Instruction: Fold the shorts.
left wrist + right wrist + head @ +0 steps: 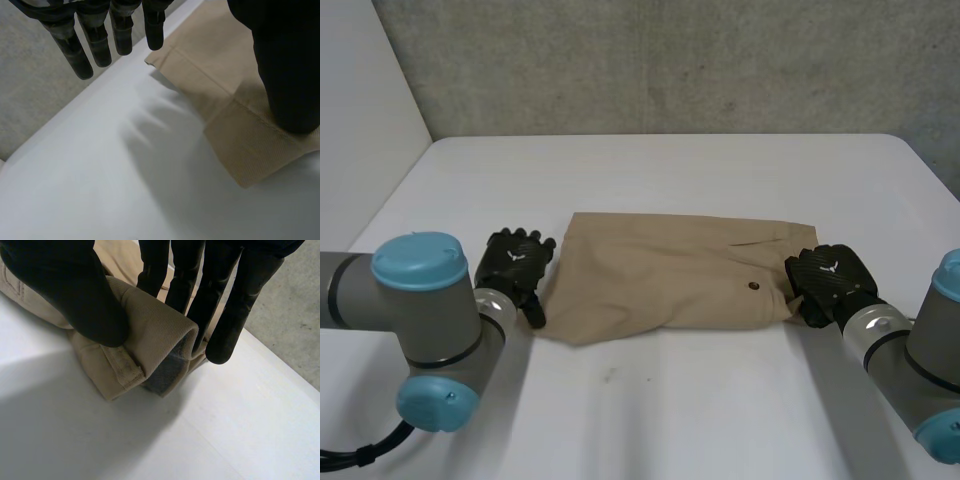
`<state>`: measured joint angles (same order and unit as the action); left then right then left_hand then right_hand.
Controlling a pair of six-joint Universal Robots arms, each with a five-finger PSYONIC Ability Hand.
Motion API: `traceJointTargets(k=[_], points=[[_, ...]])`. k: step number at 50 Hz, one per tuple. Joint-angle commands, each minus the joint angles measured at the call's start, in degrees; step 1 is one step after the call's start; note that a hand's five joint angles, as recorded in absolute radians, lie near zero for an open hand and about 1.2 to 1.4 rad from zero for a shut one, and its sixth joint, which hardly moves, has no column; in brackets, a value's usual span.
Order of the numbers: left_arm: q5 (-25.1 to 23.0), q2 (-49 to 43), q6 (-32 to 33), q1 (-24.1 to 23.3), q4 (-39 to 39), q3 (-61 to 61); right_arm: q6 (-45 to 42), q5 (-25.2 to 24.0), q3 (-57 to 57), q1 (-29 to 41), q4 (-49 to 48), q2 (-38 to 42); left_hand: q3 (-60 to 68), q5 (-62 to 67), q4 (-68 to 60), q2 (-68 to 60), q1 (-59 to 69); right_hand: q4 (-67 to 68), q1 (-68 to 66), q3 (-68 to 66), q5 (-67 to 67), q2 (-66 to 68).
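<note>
Tan shorts (670, 270) lie folded flat in the middle of the white table (650, 400), waistband and button toward my right arm. My left hand (515, 262) rests at the shorts' left end with its fingers (95, 40) straight over bare table, and its thumb lies on the leg hem (250, 135). My right hand (828, 280) is at the waistband end. There its thumb (65, 285) presses on top of a rolled-up bit of the waistband (155, 335), the fingers are behind it, and the cloth is pinched between them.
A grey wall (670, 60) runs behind the table's far edge, and a white wall (360, 120) stands at the left. The table's far edge and the grey wall lie well beyond my left hand's fingertips. Bare tabletop spreads in front of the shorts.
</note>
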<state>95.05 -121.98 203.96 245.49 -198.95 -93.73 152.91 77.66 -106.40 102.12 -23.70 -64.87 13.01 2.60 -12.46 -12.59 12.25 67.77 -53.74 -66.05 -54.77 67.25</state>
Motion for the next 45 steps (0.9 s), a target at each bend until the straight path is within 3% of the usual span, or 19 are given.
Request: traceJointTargets(k=[1, 8, 14, 18, 29, 33, 37, 40, 44, 45], points=[[-0.3, 5.9, -0.2, -0.3, 0.3, -1.3, -3.0, 1.6, 0.8, -1.5, 0.9, 0.4, 0.6, 1.0, -1.1, -1.0, 1.3, 12.2, -26.3, -14.0, -15.2, 12.7], [-0.3, 13.9, -0.7, -0.3, 0.4, -3.1, -5.8, 1.4, 1.1, -6.9, 8.1, -3.5, 0.1, 0.5, -0.6, -0.5, 0.8, 12.2, -26.3, -14.0, -15.2, 12.7], [-0.4, 19.6, -0.8, 0.2, 0.4, -5.8, -16.0, -0.3, 3.9, -15.9, 17.6, -7.0, -0.8, -0.4, 0.2, 0.4, 0.0, 12.2, -26.3, -14.0, -15.2, 12.7], [-0.4, 21.3, -0.7, 0.7, 0.4, -7.4, -22.5, -0.2, 7.3, -16.3, 20.7, -7.6, -0.8, -0.4, 0.2, 0.4, 0.0, 12.2, -26.3, -14.0, -15.2, 12.7], [-0.4, 22.1, -0.9, -0.2, 0.3, -8.0, -24.5, -1.1, 19.1, 2.6, 21.2, -9.4, -0.9, -0.5, 0.4, 0.5, -0.2, 12.2, -26.3, -14.0, -15.2, 12.7], [-0.3, 22.4, -1.0, -0.3, 0.2, -7.5, -24.5, -1.9, 24.5, 15.9, 20.1, -5.5, -0.9, -0.5, 0.4, 0.5, -0.2, 12.2, -26.3, -14.0, -15.2, 12.7], [-0.2, 22.7, -1.1, -1.2, 0.2, -7.0, -23.9, -5.0, 25.7, 24.3, 19.7, -0.1, -0.9, -0.5, 0.4, 0.5, -0.2, 12.2, -26.3, -14.0, -15.2, 12.7], [-0.1, 23.0, -1.2, -1.9, 0.2, -6.6, -23.6, -8.0, 24.7, 26.9, 20.0, 2.7, -0.9, -0.5, 0.4, 0.5, -0.2, 12.2, -26.3, -14.0, -15.2, 12.7], [-0.1, 23.5, -1.2, -2.2, 0.2, -6.5, -22.9, -13.2, 22.6, 28.5, 20.7, 6.4, -0.9, -0.5, 0.4, 0.5, -0.2, -12.9, -1.2, 11.1, 9.9, -12.3], [-0.1, 23.6, -1.2, -2.2, 0.2, -6.5, -22.1, -14.3, 22.3, 28.4, 20.8, 6.3, -0.9, -0.5, 0.4, 0.5, -0.2, -29.3, 15.2, 27.5, 26.3, -28.7]])
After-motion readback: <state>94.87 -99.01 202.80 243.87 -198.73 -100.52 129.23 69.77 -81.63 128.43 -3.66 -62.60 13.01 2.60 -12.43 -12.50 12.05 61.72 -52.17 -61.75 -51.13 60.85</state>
